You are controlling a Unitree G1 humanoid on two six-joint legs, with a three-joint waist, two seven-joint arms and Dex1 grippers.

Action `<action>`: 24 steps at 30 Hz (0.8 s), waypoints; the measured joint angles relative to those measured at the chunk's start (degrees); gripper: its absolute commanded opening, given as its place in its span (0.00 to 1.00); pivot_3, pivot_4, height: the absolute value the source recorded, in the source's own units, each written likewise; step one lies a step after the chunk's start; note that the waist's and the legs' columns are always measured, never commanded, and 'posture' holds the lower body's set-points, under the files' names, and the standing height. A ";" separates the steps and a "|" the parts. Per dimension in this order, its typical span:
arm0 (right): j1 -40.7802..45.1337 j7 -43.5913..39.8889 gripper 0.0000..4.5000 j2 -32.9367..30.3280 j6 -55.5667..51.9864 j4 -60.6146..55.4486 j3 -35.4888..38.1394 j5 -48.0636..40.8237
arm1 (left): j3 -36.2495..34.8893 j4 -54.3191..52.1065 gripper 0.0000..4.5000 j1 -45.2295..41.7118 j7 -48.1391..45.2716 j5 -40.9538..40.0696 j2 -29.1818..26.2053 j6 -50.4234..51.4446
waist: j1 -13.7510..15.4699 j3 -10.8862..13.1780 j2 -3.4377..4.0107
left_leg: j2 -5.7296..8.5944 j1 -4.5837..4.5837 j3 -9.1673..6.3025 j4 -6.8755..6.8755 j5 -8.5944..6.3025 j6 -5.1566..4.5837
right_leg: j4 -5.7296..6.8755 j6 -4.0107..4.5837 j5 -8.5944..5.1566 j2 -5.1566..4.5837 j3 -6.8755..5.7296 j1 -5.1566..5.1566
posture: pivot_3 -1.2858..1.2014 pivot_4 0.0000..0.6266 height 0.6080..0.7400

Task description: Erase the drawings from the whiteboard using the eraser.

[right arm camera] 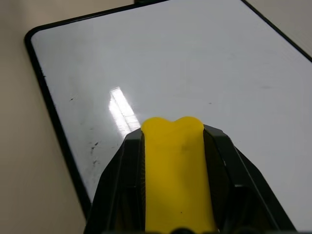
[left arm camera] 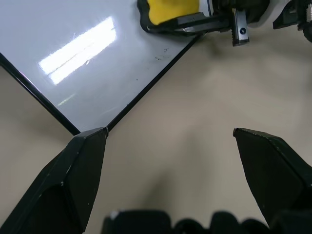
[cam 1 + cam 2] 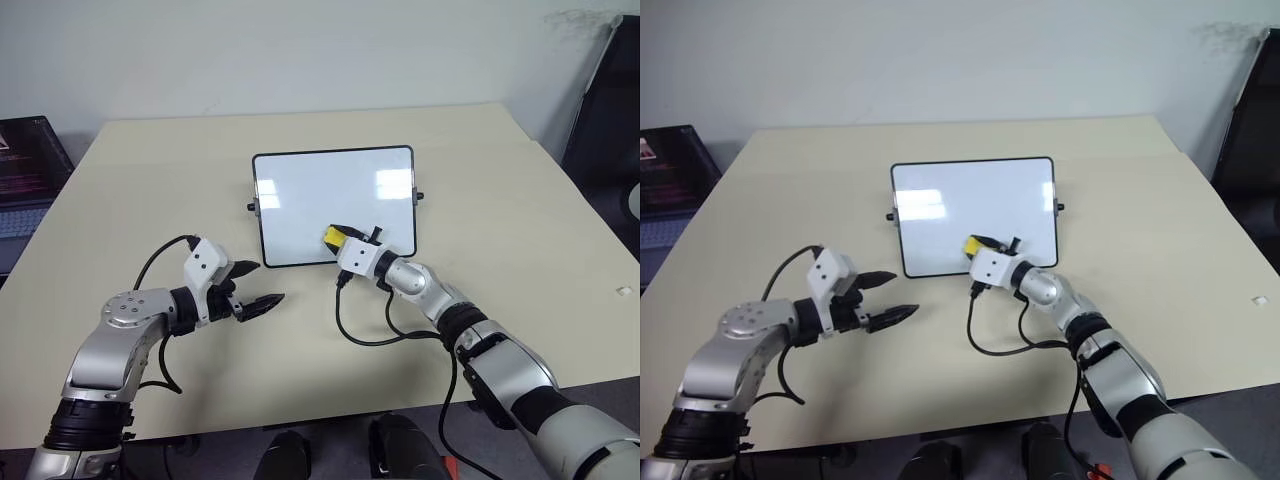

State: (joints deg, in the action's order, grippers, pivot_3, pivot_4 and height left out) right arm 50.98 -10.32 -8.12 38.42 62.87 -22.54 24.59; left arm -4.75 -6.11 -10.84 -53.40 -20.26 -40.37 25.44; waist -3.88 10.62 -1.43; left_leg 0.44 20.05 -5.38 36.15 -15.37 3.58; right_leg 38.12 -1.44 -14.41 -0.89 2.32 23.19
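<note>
The whiteboard (image 3: 320,195) lies flat in the middle of the table, its black frame and side knobs showing. My right gripper (image 3: 336,238) is shut on the yellow eraser (image 1: 171,165), which rests over the board's near edge, around its middle. The drawings are out of view; the white surface carries just a few faint dark specks (image 1: 92,146) near its frame. My left gripper (image 3: 267,281) hovers open over bare table just short of the board's near left corner (image 2: 78,130), nothing between its fingers.
A laptop (image 3: 25,170) sits at the table's far left edge. A dark chair (image 3: 610,110) stands past the right side. A small white scrap (image 3: 624,291) lies near the right edge. Black cables loop from both wrists onto the tan table (image 3: 500,200).
</note>
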 measured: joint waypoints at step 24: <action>-22.05 -17.12 0.28 -9.61 -54.28 -65.18 17.47 -21.87 | 4.63 -1.62 1.00 -13.83 -1.90 -3.84 3.93 2.65 | 1.70 0.01 0.01 | 0.03 0.76 -0.45 0.04 -0.02 0.02 | -0.12 0.00 -0.01 -0.15 -0.19 0.42 | 0.52 0.24 1.00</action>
State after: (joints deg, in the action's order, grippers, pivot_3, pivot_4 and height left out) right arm 28.93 -27.44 -17.74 -15.86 -2.31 -5.08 2.72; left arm -0.12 -7.73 -24.67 -55.30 -24.10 -36.44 28.10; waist -2.18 10.63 -1.42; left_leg 0.47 20.81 -5.83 36.19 -15.39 3.60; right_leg 38.00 -1.44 -14.42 -1.04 2.13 23.61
